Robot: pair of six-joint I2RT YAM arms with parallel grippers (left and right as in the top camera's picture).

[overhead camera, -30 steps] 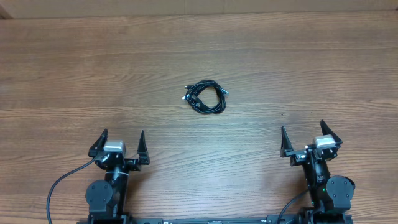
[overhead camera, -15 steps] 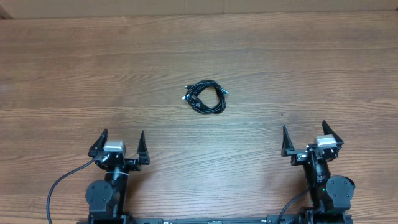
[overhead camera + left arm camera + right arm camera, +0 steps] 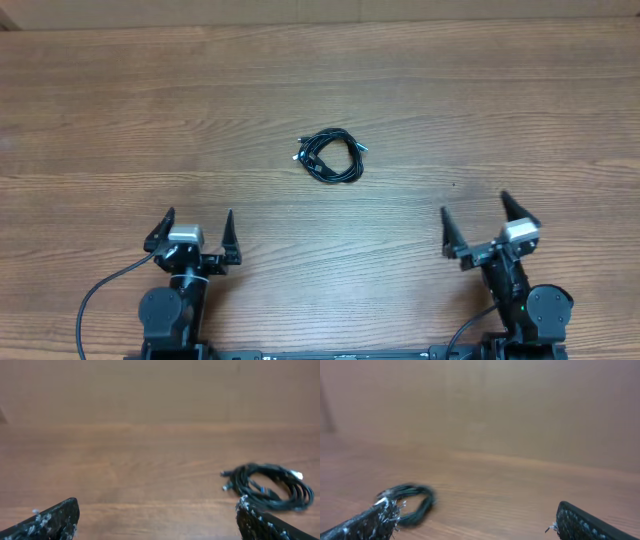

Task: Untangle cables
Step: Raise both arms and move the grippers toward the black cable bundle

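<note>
A small tangled bundle of black cables point(image 3: 332, 157) with pale plug ends lies on the wooden table point(image 3: 480, 110) near its middle. It also shows at the right in the left wrist view point(image 3: 272, 485) and at the lower left in the right wrist view point(image 3: 412, 502), blurred. My left gripper point(image 3: 194, 228) is open and empty near the front edge, well short and left of the bundle. My right gripper point(image 3: 472, 218) is open and empty at the front right, turned a little towards the bundle and far from it.
A plain tan wall or board point(image 3: 160, 390) runs along the table's far edge. A black supply cable point(image 3: 95, 300) loops from the left arm's base at the front.
My right gripper has turned and shifted a little left, towards the bundle; the right wrist view is blurred by the motion. The left arm and the cables have not moved.
</note>
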